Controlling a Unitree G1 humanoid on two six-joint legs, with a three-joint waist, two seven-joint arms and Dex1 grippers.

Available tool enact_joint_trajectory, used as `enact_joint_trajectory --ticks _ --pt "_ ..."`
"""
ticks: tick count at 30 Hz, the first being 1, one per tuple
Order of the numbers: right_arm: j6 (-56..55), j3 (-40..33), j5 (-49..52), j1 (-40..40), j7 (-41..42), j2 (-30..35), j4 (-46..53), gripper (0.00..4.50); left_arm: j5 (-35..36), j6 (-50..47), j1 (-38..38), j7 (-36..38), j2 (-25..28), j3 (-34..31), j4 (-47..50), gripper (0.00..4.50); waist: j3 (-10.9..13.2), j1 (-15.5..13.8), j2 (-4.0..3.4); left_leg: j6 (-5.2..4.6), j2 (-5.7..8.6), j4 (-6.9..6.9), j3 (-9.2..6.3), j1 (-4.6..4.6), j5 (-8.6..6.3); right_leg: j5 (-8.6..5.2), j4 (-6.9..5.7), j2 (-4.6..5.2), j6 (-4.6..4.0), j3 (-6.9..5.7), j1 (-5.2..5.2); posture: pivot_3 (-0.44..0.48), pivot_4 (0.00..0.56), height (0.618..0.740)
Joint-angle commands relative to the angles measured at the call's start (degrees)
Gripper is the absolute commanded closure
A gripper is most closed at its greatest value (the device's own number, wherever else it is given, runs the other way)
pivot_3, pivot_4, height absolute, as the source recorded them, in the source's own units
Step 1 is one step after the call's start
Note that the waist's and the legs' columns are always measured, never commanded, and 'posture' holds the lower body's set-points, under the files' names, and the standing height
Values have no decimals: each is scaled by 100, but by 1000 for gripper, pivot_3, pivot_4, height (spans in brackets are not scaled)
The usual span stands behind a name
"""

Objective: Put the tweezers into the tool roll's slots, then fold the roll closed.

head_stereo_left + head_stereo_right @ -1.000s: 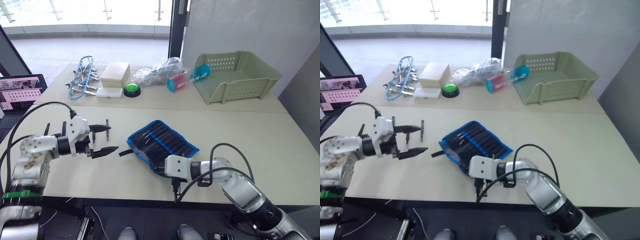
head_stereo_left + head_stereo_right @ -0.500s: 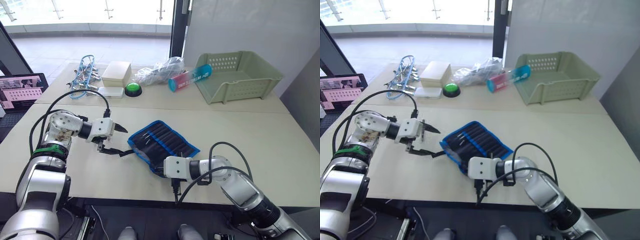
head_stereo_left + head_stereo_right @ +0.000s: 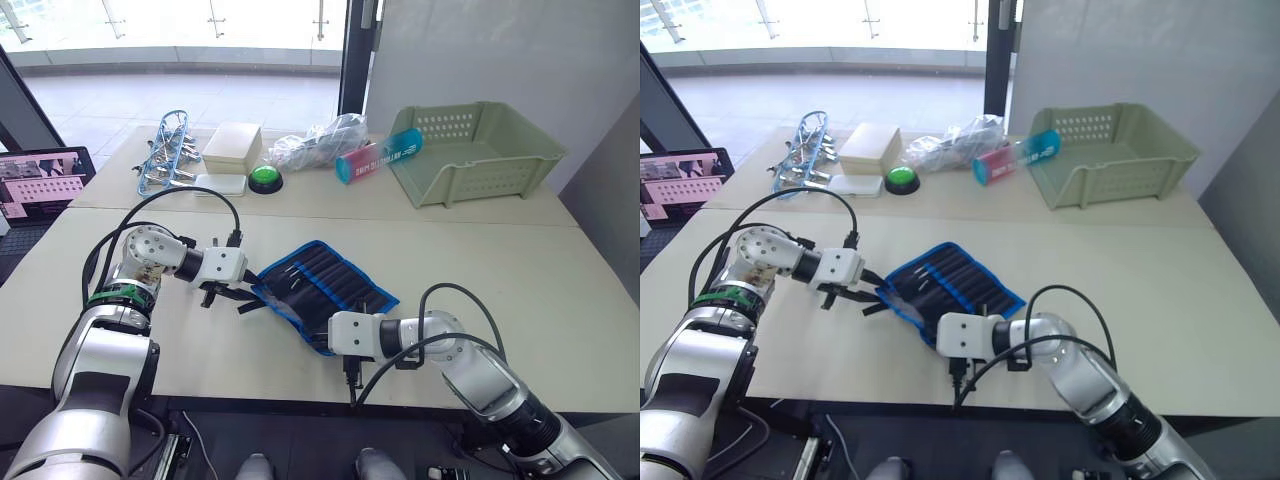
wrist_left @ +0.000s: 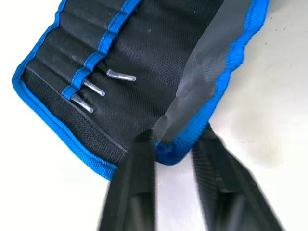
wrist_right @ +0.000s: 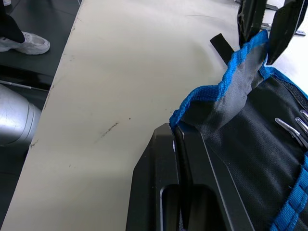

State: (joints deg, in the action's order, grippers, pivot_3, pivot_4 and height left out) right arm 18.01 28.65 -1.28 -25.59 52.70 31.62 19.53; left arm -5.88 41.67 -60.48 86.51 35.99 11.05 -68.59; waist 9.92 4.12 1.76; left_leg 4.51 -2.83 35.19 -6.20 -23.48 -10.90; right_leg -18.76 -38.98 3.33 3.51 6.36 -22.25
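The tool roll (image 3: 322, 288) lies open on the near table, black with blue edging. Silvery tweezers (image 4: 120, 75) ends stick out of the slots (image 4: 79, 62) on its inner face. My left gripper (image 4: 175, 142) is closing on the roll's blue left edge, and the fabric rises in a fold between its fingers (image 5: 250, 19). My right gripper (image 5: 176, 132) is shut on the roll's near corner, with the blue edging running in at its tips. The black strap (image 5: 221, 45) trails on the table beside the left gripper.
On the far table stand a green basket (image 3: 480, 150), a blue-and-pink bottle (image 3: 378, 158), a plastic bag (image 3: 315, 145), a green button (image 3: 264, 178), a white box (image 3: 232, 148) and a blue-framed tool bundle (image 3: 165, 155). A screen (image 3: 40, 180) sits at the left.
My left gripper moved right across the table to the roll's left edge and is now closing on it. The right arm has stayed where it was.
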Motion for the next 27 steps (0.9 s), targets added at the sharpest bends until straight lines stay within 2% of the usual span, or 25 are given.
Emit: enact_joint_trajectory --ticks 1,8,13,18,21,24,27 --pt "-30 -74 -21 6 61 15 93 4500 47 273 -107 40 62 -86 49 4478 0 1 0 0 0 0 0 0 0 0 0 0 0 0 0 0 150 740" --pt "440 -144 76 34 30 -87 187 4500 149 988 338 455 236 -41 236 4478 0 27 0 0 0 0 0 3 0 0 -2 0 0 0 0 0 150 740" --pt "549 -154 52 56 -41 -132 231 4500 229 1399 764 357 361 -108 246 4478 0 24 0 0 0 2 -1 8 0 0 -10 0 0 -1 0 0 150 740" --pt "495 -237 141 187 41 27 394 2932 242 1486 870 109 397 -169 247 4500 0 3 0 0 0 8 -2 7 0 0 -10 1 0 -4 4 0 150 740" --pt "1188 -853 1150 172 326 -45 649 1918 246 1520 883 92 381 -147 271 4500 0 7 0 0 -1 10 -2 7 0 0 -10 1 0 -4 4 0 150 740" --pt "2198 -1715 2473 -114 234 -526 671 1918 244 1557 871 93 371 -129 277 4500 0 23 0 -1 -1 11 -2 8 1 0 -13 0 0 -3 7 0 150 740" --pt "2512 -1937 2662 -299 -269 -1034 306 1918 216 1570 838 54 357 -120 247 4500 -1 26 -1 -1 -1 11 -5 15 1 0 -23 0 -1 -6 9 0 150 740"
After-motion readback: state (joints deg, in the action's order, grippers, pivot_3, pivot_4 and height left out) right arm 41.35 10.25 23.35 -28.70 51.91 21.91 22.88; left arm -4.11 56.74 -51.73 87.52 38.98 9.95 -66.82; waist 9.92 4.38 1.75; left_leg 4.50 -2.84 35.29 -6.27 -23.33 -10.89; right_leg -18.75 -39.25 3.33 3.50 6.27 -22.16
